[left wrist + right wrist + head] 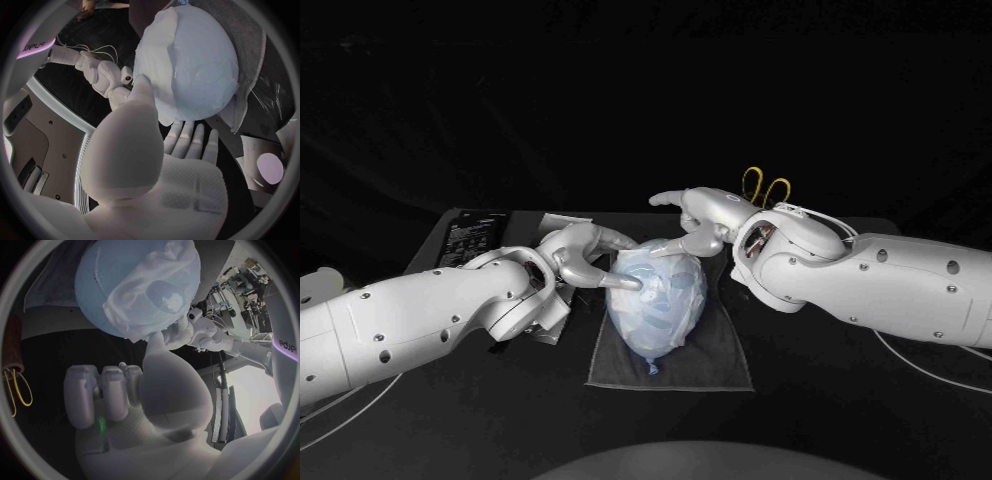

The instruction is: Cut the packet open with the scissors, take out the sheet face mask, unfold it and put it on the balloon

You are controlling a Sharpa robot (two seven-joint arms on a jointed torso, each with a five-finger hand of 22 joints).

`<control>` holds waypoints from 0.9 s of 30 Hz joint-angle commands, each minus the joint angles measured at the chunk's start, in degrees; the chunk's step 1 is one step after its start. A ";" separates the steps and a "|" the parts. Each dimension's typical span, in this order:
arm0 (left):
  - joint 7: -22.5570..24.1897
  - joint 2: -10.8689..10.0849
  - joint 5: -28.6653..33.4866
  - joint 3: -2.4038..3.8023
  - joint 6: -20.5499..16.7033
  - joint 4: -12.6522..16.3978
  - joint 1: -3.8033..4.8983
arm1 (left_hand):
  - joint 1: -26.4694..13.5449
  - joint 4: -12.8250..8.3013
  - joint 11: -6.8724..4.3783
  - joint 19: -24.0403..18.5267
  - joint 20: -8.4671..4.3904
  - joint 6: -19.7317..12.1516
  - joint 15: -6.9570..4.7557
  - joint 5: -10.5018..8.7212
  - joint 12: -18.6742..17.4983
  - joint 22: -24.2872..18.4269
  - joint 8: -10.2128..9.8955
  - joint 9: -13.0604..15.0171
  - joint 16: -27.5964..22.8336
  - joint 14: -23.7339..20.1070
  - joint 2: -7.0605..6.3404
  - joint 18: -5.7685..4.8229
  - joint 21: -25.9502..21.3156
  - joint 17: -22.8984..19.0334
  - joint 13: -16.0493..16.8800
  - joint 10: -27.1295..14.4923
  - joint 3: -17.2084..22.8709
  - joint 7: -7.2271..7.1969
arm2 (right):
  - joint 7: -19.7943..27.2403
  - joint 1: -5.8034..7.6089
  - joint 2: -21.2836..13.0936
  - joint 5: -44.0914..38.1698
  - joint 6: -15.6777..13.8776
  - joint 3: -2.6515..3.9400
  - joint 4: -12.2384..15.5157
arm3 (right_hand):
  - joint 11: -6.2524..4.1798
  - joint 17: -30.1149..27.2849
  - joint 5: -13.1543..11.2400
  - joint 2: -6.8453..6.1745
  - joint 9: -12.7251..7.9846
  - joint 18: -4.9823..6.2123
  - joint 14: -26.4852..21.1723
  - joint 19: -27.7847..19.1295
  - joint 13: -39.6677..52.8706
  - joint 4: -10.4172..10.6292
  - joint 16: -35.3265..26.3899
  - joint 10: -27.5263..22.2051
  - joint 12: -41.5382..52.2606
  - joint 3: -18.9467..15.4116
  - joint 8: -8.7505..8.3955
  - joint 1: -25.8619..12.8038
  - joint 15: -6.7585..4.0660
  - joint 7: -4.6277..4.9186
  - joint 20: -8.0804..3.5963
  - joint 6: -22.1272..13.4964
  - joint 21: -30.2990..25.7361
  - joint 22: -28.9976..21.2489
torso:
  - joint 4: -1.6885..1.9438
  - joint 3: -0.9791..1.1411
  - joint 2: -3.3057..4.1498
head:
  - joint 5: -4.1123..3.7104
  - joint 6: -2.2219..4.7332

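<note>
The black table (pixel 877 400) is not my worry; what lies on it is. The grey cloth (pixel 718 370) helps keep the balloon (pixel 100 290) from rolling, and it is a loose mat, so a sideways shove could drag or rumple it. The balloon lies on its side in the middle of that cloth, between my two hands; it looks light and round, and I judge that uneven pressure from either side would roll it away.

The sheet face mask (pixel 144 305) is draped over the balloon with folds along its edge and several holes showing; to me the task looks close to its end. If the sheet is damp, a dragging fingertip could slide it off or bunch it up rather than smooth it.

My left hand (pixel 581 262) is spread and grasps nothing that I can make out; one fingertip rests against the mask's face. My right hand (pixel 704 225) touches the balloon's far end; I cannot tell whether it pinches the sheet or only presses it. Too firm a press might burst the balloon.

The packet (pixel 476 238) lies at the far left of the table, behind my left forearm; the scissors (pixel 764 186) lie behind my right wrist, and a careless withdrawal could knock them.
</note>
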 commanded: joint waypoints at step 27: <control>-0.36 0.23 0.01 -0.14 1.49 1.06 -0.13 | 0.51 0.11 0.15 0.30 -0.15 0.35 0.10 -0.27 -0.41 -0.13 0.34 0.13 -0.37 0.34 -0.02 -0.42 0.06 -0.01 0.08 0.57 0.38 3.07 | -5.06 -0.05 6.92 -10.28 -2.94 0.04 -9.90 | 0.26 15.10 -0.29 1.05 1.42 -0.03 6.16 5.44 13.87 -3.28 0.22 5.11 0.32 6.94 1.10 8.29 0.45 0.23 0.39 4.14 1.19 14.65 | 0.03 -0.01 -0.10 | -0.10 -0.52</control>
